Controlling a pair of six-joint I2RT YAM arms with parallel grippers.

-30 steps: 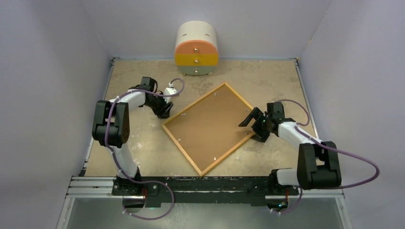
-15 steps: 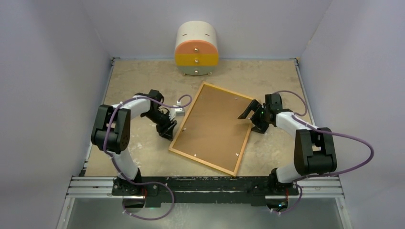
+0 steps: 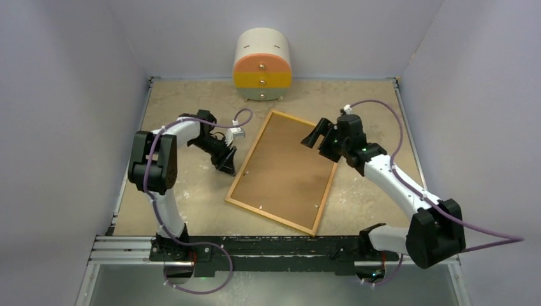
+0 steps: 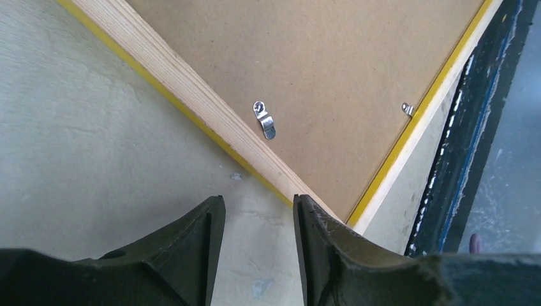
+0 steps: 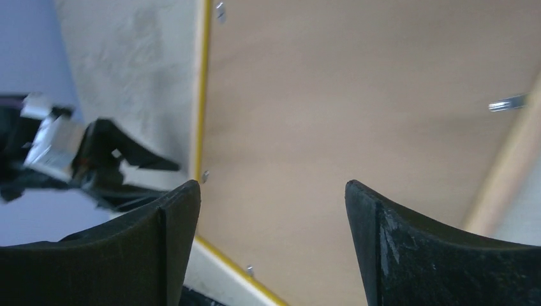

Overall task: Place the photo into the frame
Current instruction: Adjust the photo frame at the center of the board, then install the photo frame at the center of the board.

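The frame (image 3: 271, 217) lies face down in the middle of the table, its light wood back up, with a brown backing board (image 3: 287, 169) inside it. The photo is hidden. My left gripper (image 3: 228, 166) is open and empty, low on the table at the frame's left edge. In the left wrist view its gripper (image 4: 258, 203) sits beside the wood rim (image 4: 191, 86), near a metal clip (image 4: 265, 121). My right gripper (image 3: 314, 137) is open and empty, raised over the frame's far right part. In the right wrist view it (image 5: 271, 188) looks down on the board (image 5: 357, 95).
A round drawer unit (image 3: 262, 65) with orange and yellow fronts stands at the back wall. Walls close the table on the left, right and back. A black rail (image 3: 274, 245) runs along the near edge.
The frame has turned counterclockwise from a diamond pose to a steeper one. My right gripper has lifted and moved back-left over the frame. My left gripper stayed at the frame's left edge.
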